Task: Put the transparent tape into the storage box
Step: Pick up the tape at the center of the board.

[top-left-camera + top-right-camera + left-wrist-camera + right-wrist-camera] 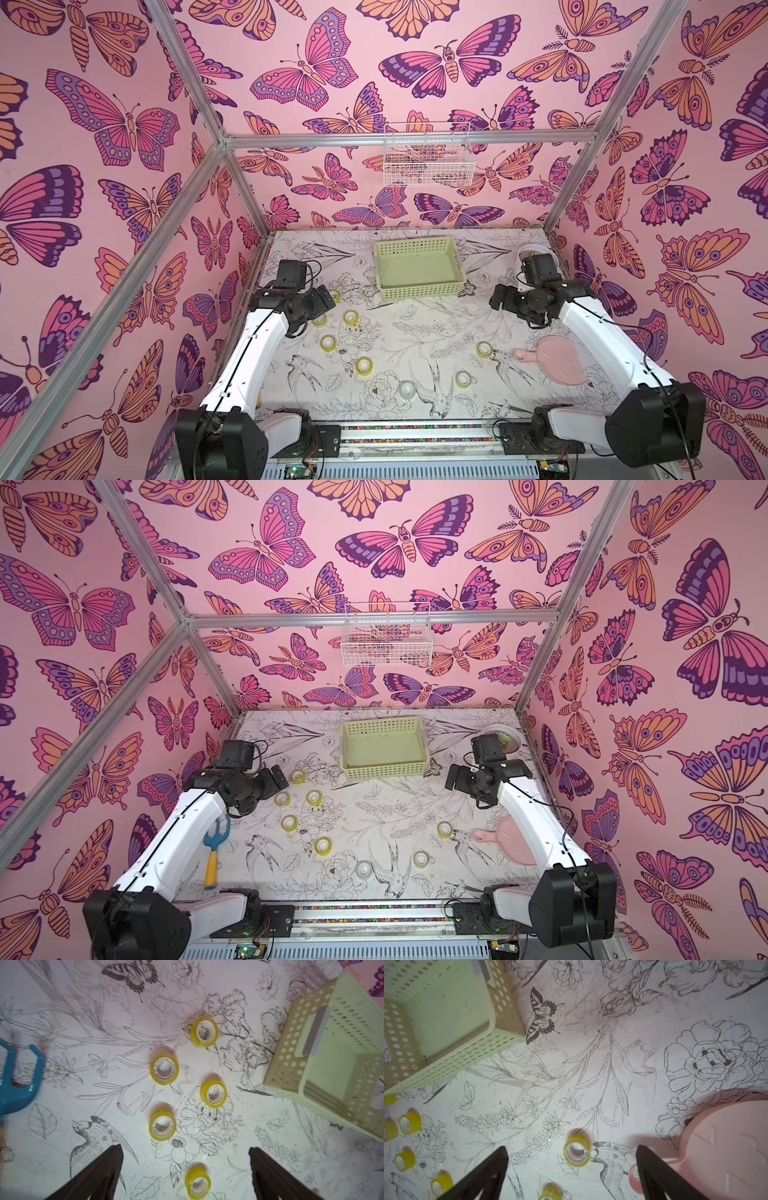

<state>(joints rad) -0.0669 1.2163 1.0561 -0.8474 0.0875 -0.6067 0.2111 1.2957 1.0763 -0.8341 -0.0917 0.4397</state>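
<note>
Tabletop (395, 812) — seven yellow tape rolls (323, 845), one clear roll (363, 870), one storage box (384, 771)

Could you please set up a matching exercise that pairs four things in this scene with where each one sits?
Things:
1. storage box
2. wire basket
3. pink scoop
4. blue hand rake

Places:
A. hung on the back wall
B. on the table, by the right arm
C. on the table, by the left arm
D. at the back of the table, empty

Pairs: 1-D, 2-A, 3-B, 4-C
</note>
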